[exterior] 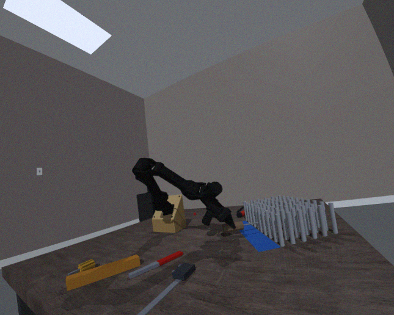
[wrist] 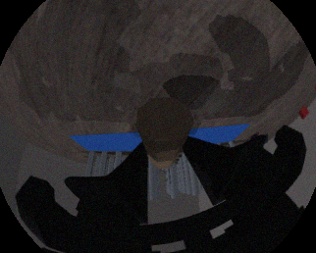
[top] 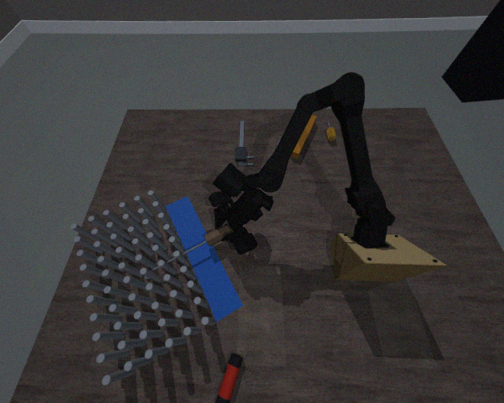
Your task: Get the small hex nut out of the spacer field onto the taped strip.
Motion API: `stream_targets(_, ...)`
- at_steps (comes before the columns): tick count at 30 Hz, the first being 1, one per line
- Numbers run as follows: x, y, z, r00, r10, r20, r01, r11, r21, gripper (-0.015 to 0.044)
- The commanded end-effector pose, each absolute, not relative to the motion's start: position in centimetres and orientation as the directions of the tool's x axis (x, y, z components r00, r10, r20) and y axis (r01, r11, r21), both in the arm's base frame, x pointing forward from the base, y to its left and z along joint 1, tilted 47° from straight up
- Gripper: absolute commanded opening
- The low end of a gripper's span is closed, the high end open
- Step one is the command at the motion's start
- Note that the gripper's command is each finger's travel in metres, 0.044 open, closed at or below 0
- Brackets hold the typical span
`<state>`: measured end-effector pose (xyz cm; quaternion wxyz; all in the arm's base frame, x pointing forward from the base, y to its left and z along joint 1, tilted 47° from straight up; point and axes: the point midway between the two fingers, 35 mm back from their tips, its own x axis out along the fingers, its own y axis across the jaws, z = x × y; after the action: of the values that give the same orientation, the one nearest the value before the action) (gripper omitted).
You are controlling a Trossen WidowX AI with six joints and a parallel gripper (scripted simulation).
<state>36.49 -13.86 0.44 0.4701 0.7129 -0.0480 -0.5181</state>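
Observation:
My gripper [top: 225, 231] [exterior: 234, 226] [wrist: 162, 141] is shut on the brown wooden handle [top: 214, 237] [exterior: 238, 224] [wrist: 165, 120] of a thin-shafted tool, low over the table on the arm's side of the blue taped strip [top: 220, 283] [exterior: 258, 241] [wrist: 109, 143]. The tool's thin metal shaft [top: 194, 247] crosses above the strip and reaches in among the standing metal spacers [top: 155, 305] [exterior: 302, 228] [wrist: 173, 181]. Its far end is hard to make out between them. The spacers look upright. I cannot see the hex nut; whether the shaft touches a spacer is unclear.
A red and black cylinder [top: 229, 379] [exterior: 242, 213] lies near the field's near corner. A grey tool with a dark block [top: 241, 154] [exterior: 184, 271], an orange bar [top: 305, 136] [exterior: 103, 272], a yellow-handled tool [top: 330, 133] [exterior: 87, 265] and a red-handled tool [exterior: 170, 257] lie farther off.

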Motion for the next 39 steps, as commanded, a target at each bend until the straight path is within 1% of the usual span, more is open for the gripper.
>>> stream_targets(1, 37.0, -13.7, 0.4, 0.464, -0.555, -0.69, 0.413, -0.554, 0.723, 0.0)
stream_targets(39, 38.7, -13.7, -0.7, 0.465, -0.553, -0.691, 0.413, -0.555, 0.722, 0.0)
